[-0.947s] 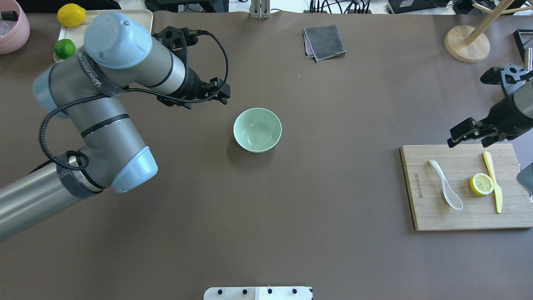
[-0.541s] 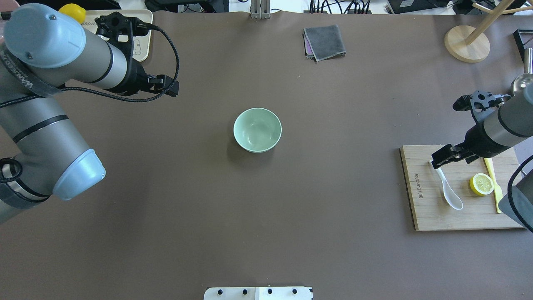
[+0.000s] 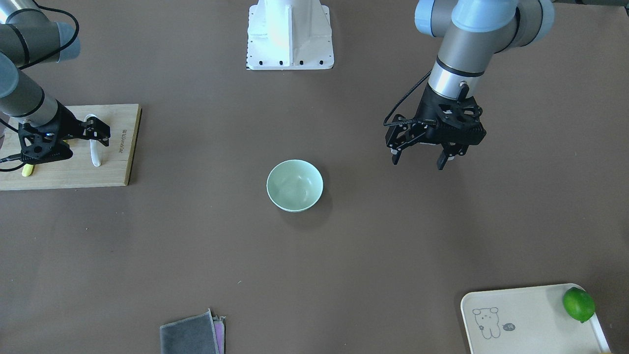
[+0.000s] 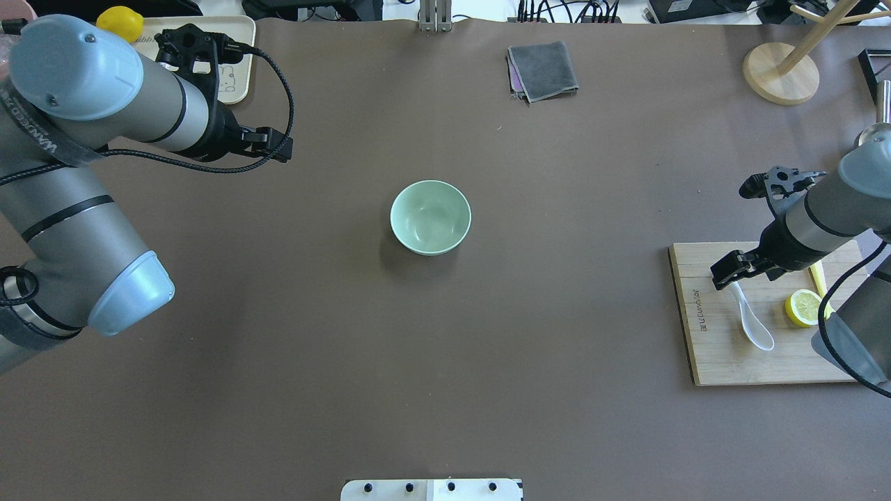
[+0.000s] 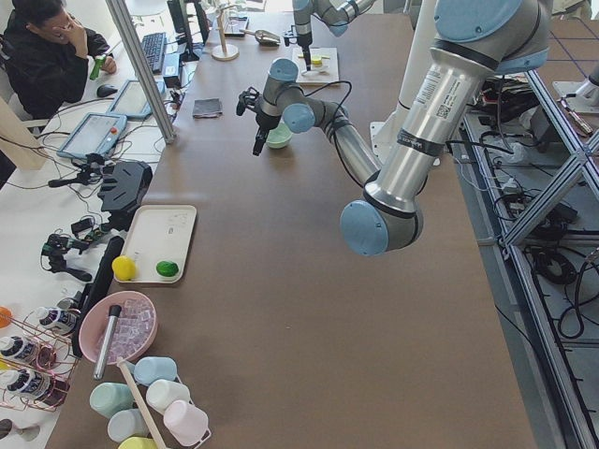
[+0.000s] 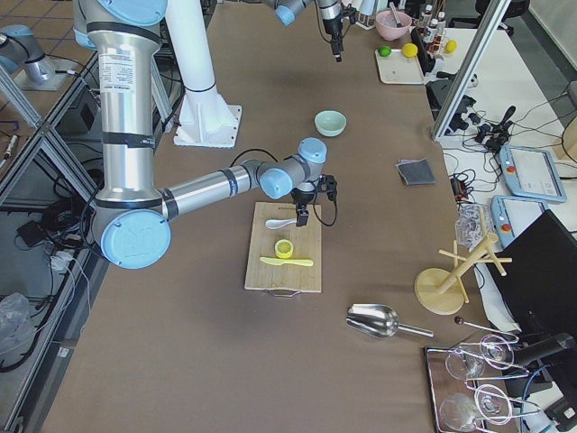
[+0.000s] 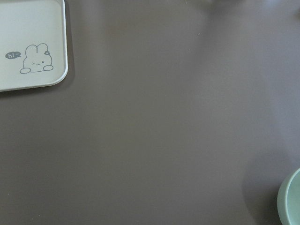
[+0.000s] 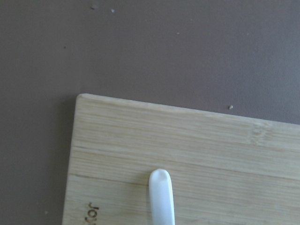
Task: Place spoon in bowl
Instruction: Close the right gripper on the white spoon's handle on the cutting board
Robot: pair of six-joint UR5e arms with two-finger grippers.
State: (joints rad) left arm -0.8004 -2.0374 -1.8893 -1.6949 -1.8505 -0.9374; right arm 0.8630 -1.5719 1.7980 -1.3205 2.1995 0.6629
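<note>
Spoon: the small glossy white soup spoon [image 4: 750, 320] lay on the pale wooden cutting board [image 4: 703, 348], well apart from the round mint-green bowl [image 4: 430, 217], which stood empty mid-table.
Right gripper: the right gripper [image 4: 729, 275], fingers spread, had come down from beyond the board's far edge to the spoon's handle end, so a grasp looked imminent.
Left gripper: the left gripper [image 3: 421, 161], also spread, had drawn back from the bowl.
Views: the front-facing camera showed fingers either side of the handle. The right wrist camera showed only the handle tip, and contact had perhaps not yet been made.

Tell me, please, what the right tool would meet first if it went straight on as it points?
Probably the handle end of the spoon, lying on the cutting board under the right tool; the gap is unclear.
</note>
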